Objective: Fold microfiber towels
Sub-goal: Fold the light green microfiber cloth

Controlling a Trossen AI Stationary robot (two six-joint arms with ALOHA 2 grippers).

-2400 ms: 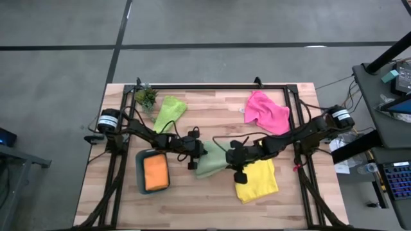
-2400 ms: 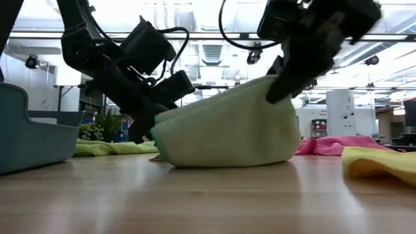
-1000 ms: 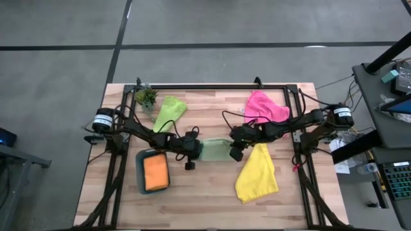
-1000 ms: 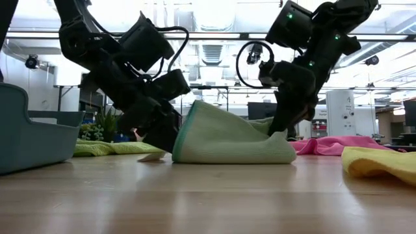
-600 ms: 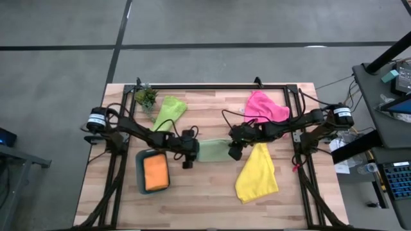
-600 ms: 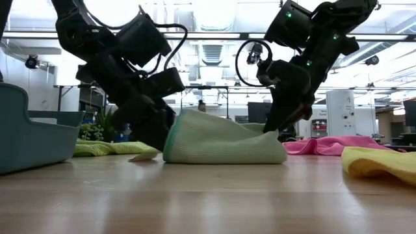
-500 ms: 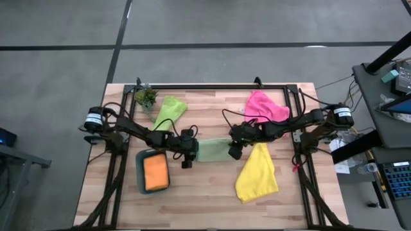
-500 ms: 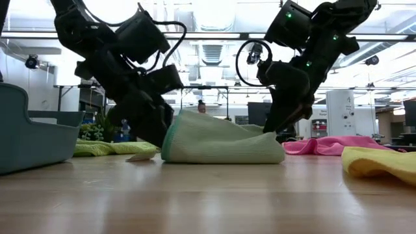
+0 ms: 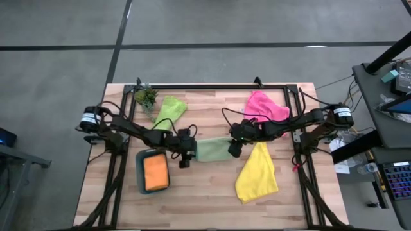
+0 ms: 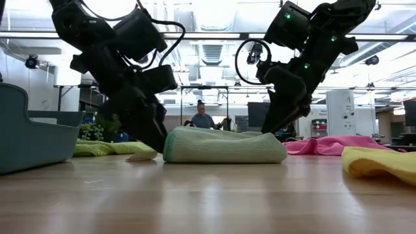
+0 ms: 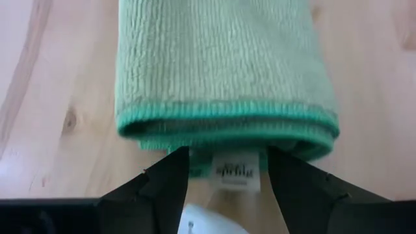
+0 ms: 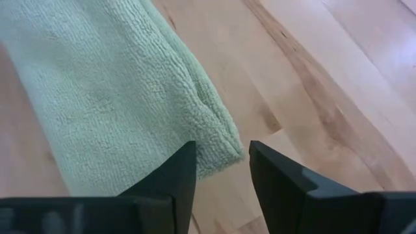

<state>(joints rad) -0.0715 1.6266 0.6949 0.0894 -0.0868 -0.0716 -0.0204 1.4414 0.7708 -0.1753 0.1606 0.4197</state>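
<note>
Five towels show in the high view: a pale sage towel (image 9: 212, 149) folded at the table's (image 9: 212, 199) middle, a lime one (image 9: 169, 110) near the plant (image 9: 146, 97), a pink one (image 9: 264, 107), a yellow one (image 9: 257, 172), and an orange one (image 9: 155, 173) inside the teal tray (image 9: 140, 172). The left gripper (image 9: 187, 149) sits at the sage towel's left end and the right gripper (image 9: 236, 145) at its right end. From the low view, that towel (image 10: 223, 145) lies flat as a low bundle between the two grippers, with a person (image 10: 203, 119) far behind. The left wrist view shows the left gripper's fingers (image 11: 162, 185) spread apart just short of the towel's teal-edged end (image 11: 224, 127), either side of its white label (image 11: 236, 171). The right wrist view shows the right gripper's fingers (image 12: 276, 174) also parted, one over the towel's corner (image 12: 214, 136), gripping nothing.
</note>
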